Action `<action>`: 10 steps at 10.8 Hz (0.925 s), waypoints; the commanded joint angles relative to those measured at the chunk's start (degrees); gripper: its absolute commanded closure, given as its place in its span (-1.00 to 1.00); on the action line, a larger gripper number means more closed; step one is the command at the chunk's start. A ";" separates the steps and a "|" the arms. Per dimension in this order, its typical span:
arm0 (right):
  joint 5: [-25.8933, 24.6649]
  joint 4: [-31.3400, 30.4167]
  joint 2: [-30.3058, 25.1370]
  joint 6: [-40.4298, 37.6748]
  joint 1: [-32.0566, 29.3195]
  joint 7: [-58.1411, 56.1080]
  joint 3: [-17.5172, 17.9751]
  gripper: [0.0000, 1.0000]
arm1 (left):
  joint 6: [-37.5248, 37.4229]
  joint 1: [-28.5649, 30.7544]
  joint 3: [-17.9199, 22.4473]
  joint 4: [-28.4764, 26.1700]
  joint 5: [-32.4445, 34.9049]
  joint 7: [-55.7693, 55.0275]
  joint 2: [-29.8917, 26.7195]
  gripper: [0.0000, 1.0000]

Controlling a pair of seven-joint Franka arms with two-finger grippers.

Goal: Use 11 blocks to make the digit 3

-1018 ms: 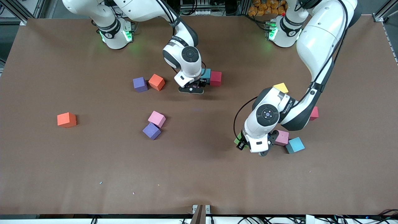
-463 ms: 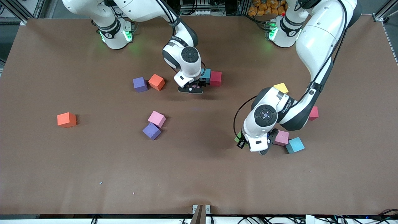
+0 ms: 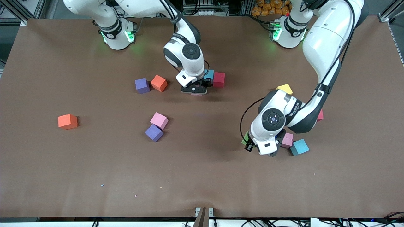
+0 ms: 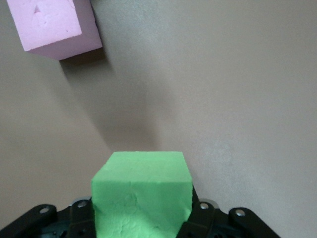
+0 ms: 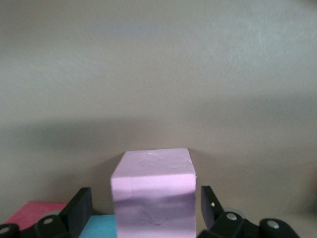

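The blocks lay scattered, with a light blue block (image 3: 209,74) and a red block (image 3: 219,79) touching, so the digit 3 looked barely begun. The right gripper (image 3: 194,90) had let go of a pink block (image 5: 153,191) just beside that pair; the left gripper (image 3: 263,148) clasped a green block (image 4: 142,196) near another pink block (image 3: 287,140) and a light blue block (image 3: 299,147). A skewed retreat could nudge the seated pair, and the left arm's sweep might clip its close neighbours. Bare table (image 3: 202,176) nearer the camera left ample room.
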 commanded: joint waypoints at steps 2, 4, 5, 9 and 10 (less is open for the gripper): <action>-0.91 -0.88 -4.26 -3.29 -1.45 -2.55 -0.08 -1.00 | -1.07 1.60 0.32 -0.86 -3.63 -3.97 -2.25 0.83; -0.91 -0.19 -5.76 -4.26 -1.45 -2.38 -1.66 -1.00 | -1.07 1.78 0.40 -0.86 -3.72 -5.82 -2.34 0.80; -1.00 2.00 -6.20 -8.53 -1.62 -2.90 -3.32 -1.00 | -1.07 1.78 0.40 -0.86 -3.63 -5.83 -2.26 0.80; -2.84 9.05 -4.62 -21.05 -2.15 -2.91 -9.30 -1.00 | -1.07 1.69 0.40 -0.86 -3.55 -5.83 -2.26 0.80; -2.76 8.96 -4.54 -20.01 -2.15 -2.30 -10.62 -1.00 | -1.07 1.69 0.40 -0.86 -3.55 -5.91 -2.17 0.80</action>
